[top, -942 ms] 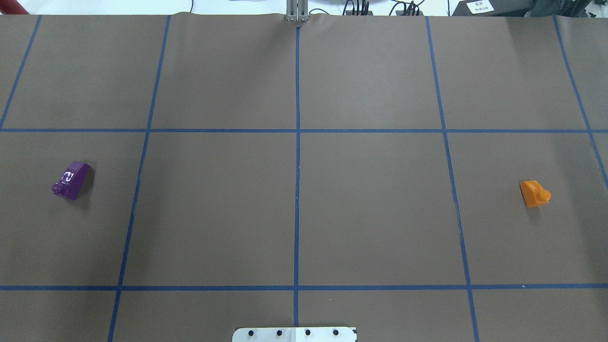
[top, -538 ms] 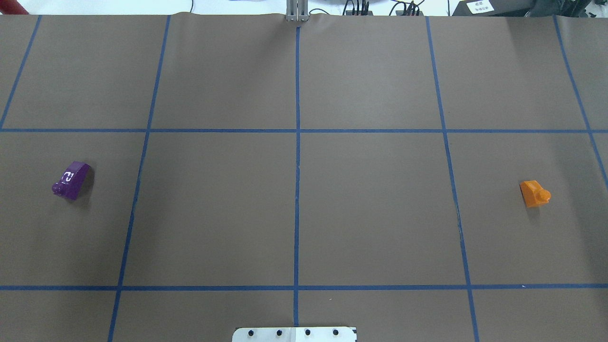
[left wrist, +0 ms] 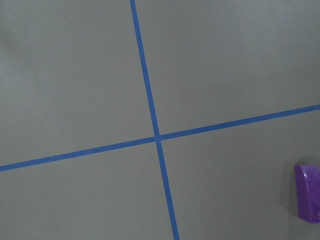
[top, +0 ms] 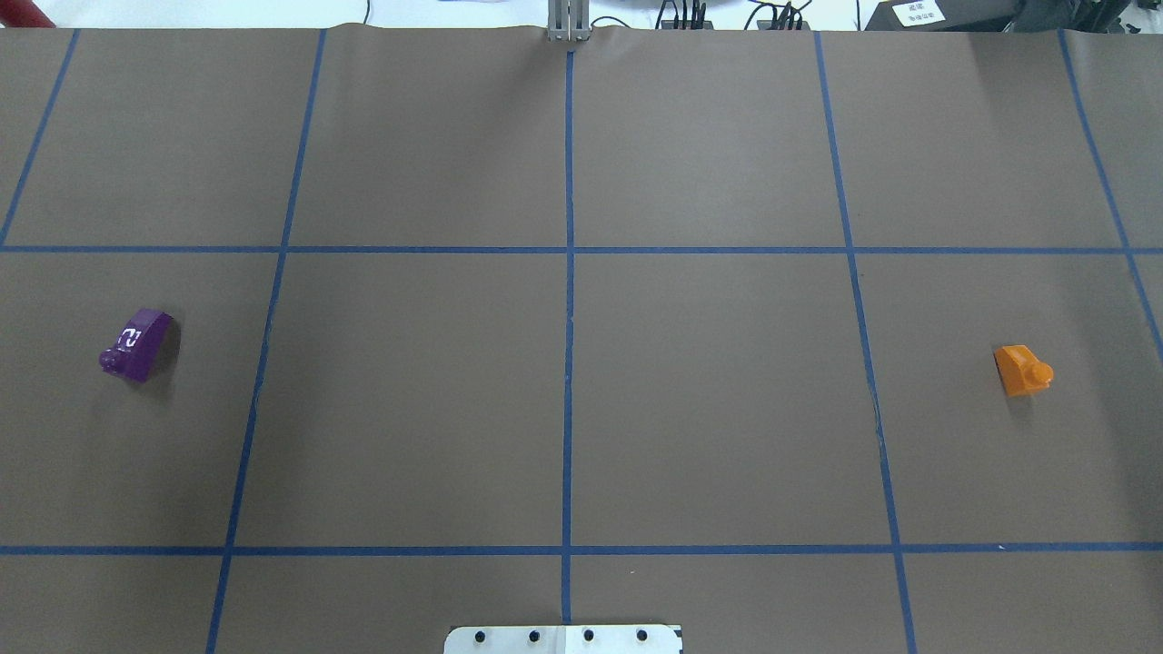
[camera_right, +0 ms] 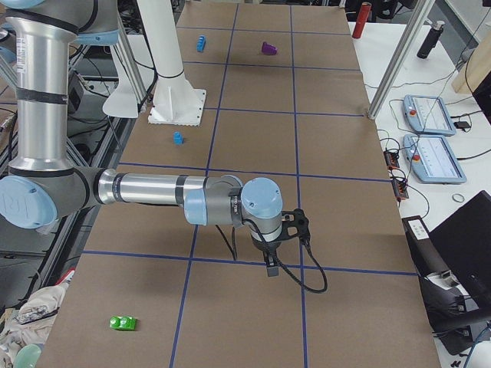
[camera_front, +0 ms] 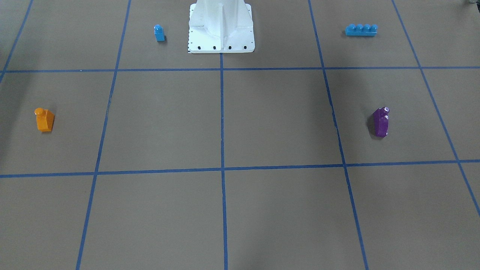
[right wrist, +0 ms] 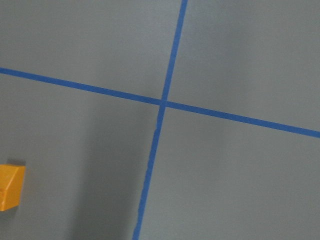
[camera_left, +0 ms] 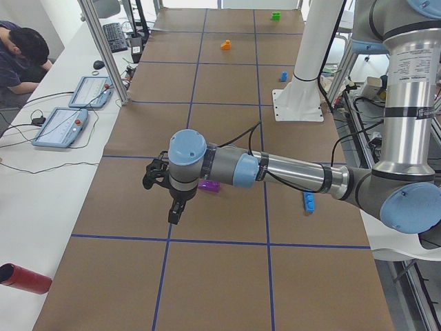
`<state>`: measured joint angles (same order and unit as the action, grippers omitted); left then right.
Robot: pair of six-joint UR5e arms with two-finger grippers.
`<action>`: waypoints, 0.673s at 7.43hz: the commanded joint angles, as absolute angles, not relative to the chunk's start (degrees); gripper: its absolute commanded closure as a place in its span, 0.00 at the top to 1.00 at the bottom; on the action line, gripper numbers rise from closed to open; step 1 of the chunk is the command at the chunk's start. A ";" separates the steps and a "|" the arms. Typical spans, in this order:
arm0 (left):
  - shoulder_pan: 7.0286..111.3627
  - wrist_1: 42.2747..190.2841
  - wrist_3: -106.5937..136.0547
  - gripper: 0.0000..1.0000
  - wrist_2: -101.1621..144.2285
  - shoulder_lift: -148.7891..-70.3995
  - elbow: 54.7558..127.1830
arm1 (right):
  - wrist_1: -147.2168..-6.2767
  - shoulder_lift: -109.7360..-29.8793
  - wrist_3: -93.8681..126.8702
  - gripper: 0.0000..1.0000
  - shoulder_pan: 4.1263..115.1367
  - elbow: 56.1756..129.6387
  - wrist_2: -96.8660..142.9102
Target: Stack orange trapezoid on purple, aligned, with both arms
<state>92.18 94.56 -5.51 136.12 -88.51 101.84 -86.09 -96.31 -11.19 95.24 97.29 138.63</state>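
Note:
The orange trapezoid [top: 1023, 370] lies on the brown table at the right, stud pointing right; it also shows in the front view [camera_front: 44, 119] and at the right wrist view's left edge [right wrist: 10, 186]. The purple block [top: 136, 344] lies at the left; it also shows in the front view [camera_front: 381, 122] and at the left wrist view's right edge [left wrist: 307, 192]. My left gripper [camera_left: 172, 209] hovers above the table beside the purple block [camera_left: 209, 185]. My right gripper [camera_right: 271, 264] hovers above the table's right part. Both show only in side views, so I cannot tell if they are open or shut.
A small blue single-stud block [camera_front: 159, 33] and a long blue four-stud brick [camera_front: 360, 30] lie near the white robot base [camera_front: 221, 26]. A green block [camera_right: 123, 323] lies at the right end. Blue tape lines grid the table. An operator [camera_left: 24, 55] sits beyond the far edge.

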 commanded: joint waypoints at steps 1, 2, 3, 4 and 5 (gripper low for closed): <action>84.85 97.03 -1.79 1.00 135.97 -88.24 102.22 | -85.26 -95.02 -8.90 1.00 91.69 97.29 145.63; 81.25 99.21 4.77 1.00 135.88 -88.16 102.48 | -82.73 -94.92 -6.44 1.00 90.97 97.90 145.46; 77.03 104.62 14.58 1.00 135.36 -86.24 102.31 | -76.35 -94.83 -4.68 0.94 88.88 97.82 143.54; 72.73 111.73 23.12 1.00 132.65 -84.74 102.04 | -72.11 -94.83 3.43 0.94 86.25 97.91 141.70; 67.03 115.54 29.55 1.00 129.76 -83.86 101.87 | -69.29 -94.92 9.34 0.98 82.13 97.91 137.76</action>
